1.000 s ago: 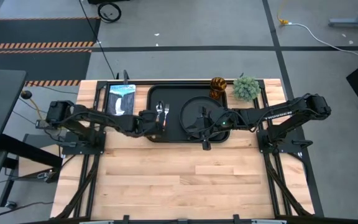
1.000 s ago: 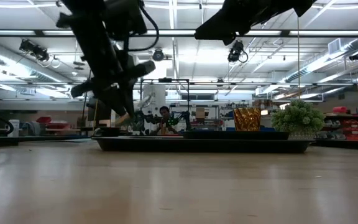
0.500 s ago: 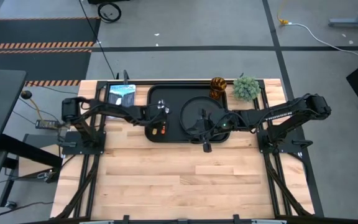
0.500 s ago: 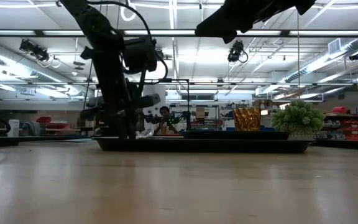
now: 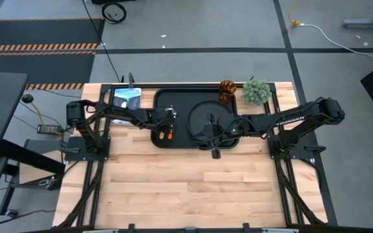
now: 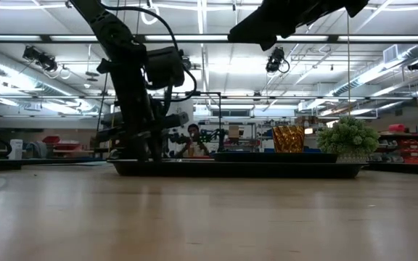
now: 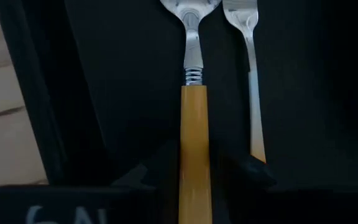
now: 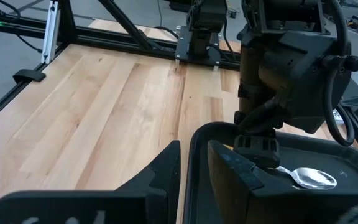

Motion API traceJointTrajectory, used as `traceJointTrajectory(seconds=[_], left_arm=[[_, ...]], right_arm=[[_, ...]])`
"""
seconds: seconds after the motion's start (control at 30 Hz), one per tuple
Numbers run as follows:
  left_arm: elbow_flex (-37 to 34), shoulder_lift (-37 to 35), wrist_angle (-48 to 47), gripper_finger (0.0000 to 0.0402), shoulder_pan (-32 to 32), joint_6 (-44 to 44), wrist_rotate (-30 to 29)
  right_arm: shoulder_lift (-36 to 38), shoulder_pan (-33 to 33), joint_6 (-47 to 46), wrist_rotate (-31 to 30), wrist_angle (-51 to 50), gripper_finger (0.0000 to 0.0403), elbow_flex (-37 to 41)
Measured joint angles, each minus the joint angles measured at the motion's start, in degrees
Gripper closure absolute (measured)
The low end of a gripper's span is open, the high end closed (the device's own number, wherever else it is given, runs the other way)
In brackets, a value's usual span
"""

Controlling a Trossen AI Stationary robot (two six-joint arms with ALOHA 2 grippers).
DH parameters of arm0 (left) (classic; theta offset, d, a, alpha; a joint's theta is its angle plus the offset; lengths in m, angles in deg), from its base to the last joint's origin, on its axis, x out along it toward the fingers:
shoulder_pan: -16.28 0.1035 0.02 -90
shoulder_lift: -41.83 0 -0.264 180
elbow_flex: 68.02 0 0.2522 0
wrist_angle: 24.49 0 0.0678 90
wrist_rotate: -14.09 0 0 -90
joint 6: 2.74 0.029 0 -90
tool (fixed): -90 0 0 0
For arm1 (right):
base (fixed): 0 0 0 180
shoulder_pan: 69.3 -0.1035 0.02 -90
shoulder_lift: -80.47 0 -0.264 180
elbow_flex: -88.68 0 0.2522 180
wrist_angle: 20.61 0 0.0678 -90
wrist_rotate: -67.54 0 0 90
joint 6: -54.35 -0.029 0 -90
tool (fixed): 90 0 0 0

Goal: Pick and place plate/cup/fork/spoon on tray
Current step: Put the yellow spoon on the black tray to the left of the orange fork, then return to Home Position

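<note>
The black tray [image 5: 173, 97] lies at the table's far middle. On it are the round black plate [image 5: 206, 113] and, at its far right corner, the amber cup [image 5: 227, 88]. The spoon [image 7: 194, 155] and the fork [image 7: 248, 62] lie side by side on the tray's left part, their orange handles toward the near edge. My left gripper [image 5: 165, 126] stands over them, pointing down, open around the spoon. My right gripper [image 5: 214, 150] hovers over the tray's near edge by the plate, empty, with a narrow gap between its fingers. My left gripper has the spoon's orange handle [image 7: 195, 140] loose between its two fingers, about midway along it. The fingers come from above and lie across the handle. The spoon lies flat on the tray, its bowl [image 8: 312, 178] sticking out toward the far side.
A small green plant [image 5: 256, 92] stands just right of the cup. A blue and white card [image 5: 126, 101] lies left of the tray. The near half of the wooden table [image 5: 193, 188] is bare.
My left gripper has gone down onto the tray's left part, turning from slanted to pointing down. The spoon it carried now lies flat beside the fork. In the last half second it has kept still.
</note>
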Motion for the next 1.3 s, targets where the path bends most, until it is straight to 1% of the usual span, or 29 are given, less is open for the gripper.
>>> traceJointTrajectory(seconds=[0.17, 0.33, 0.5, 0.73, 0.87, 0.97, 1.07, 1.2, 1.3], left_arm=[[0.0, -0.03, 0.05, 0.026, -0.02, 0.72, -0.06], [0.0, -1.88, -0.42, 0.0253, -0.42, 2.33, -0.65], [0.02, -6.0, -0.72, 0.0255, -2.1, 5.4, -2.65], [0.02, -13.83, -1.77, 0.0255, -6.46, 12.95, -5.44], [0.02, -18.16, -1.49, 0.0255, -9.83, 17.2, -9.18], [0.07, -20.65, 0.17, 0.0255, -12.71, 23.23, -11.05], [0.11, -21.8, 4.12, 0.0256, -16.01, 32.93, -11.37], [0.07, -21.99, 7.68, 0.0256, -19.46, 45.6, -11.47], [0.04, -21.99, 8.65, 0.0256, -20.62, 53.02, -12.71]], right_arm=[[0.0, 0.0, -0.23, 0.0, -0.04, 0.0314, 0.0], [0.0, 0.01, -0.24, 0.0, -0.43, 0.0314, 0.02], [0.43, 0.02, -0.2, 0.0, -1.98, 0.0314, 0.08], [5.36, 0.95, -0.46, 0.13, -3.72, 0.0314, 0.09], [7.42, 0.9, -0.77, 0.15, -4.76, 0.0314, 0.07], [8.18, 0.9, -1.44, 0.19, -6.0, 0.0314, 0.07], [8.77, 0.94, -2.38, 1.36, -4.8, 0.0314, 1.23], [10.19, 1.5, -4.12, 1.81, 0.17, 0.0314, 5.79], [12.44, 2.12, -4.63, 1.72, 4.58, 0.0314, 10.43]])
